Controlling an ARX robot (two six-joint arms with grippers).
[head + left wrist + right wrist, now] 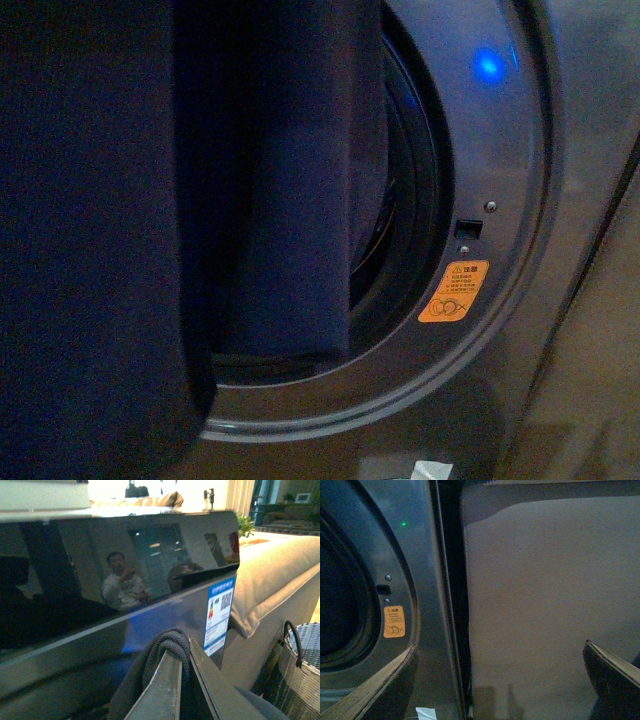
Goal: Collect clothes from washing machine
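A dim room, with a pale sofa (280, 565) beside the machine. Nearest, the left gripper (184, 650) is clamped on the clothes (260, 180), which hang before the washing machine (500, 200) mouth, while the right gripper (499, 647) is spread and empty. The pull-out looks largely done, and dropping them into the woven basket (300, 680) is probably what is left; the drum behind is mostly hidden.

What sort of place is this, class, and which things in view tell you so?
Probably a home living space, not a laundrette: a grey front-loading washing machine stands beside a beige cushioned sofa, with a woven basket next to the sofa.
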